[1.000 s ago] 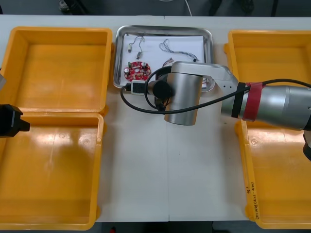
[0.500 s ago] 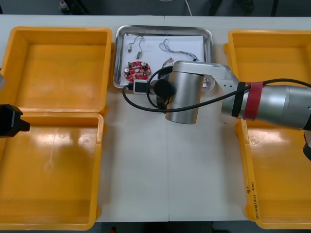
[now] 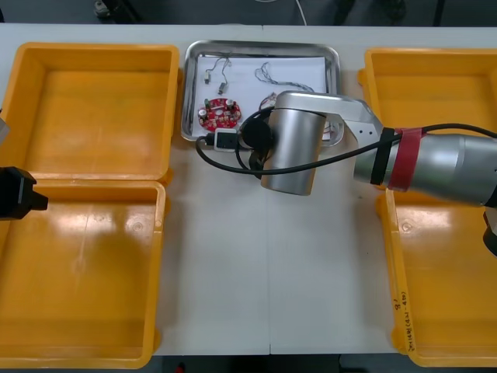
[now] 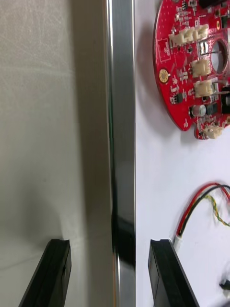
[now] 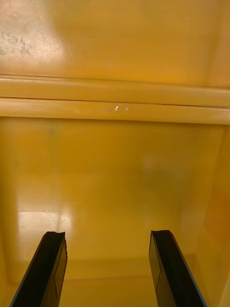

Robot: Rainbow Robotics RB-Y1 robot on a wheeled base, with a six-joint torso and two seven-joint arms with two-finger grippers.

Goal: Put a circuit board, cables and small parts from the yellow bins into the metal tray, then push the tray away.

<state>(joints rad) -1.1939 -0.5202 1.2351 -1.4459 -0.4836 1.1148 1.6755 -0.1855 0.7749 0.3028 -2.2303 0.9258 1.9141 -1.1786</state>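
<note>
Right wrist: right gripper spread wide astride the shiny rectangular metal tray rim, one finger by the red-and-yellow cable; a push may snag it or skew the tray.
Left wrist: left gripper wide over yellow plastic bin.
Front: tray upper centre, holding round red circuit board; light table, dark floor beyond.

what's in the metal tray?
Red circuit board, cables on white lining. Open right gripper straddles the near rim; its arm hides part of that rim. Left gripper hangs over a yellow bin.
</note>
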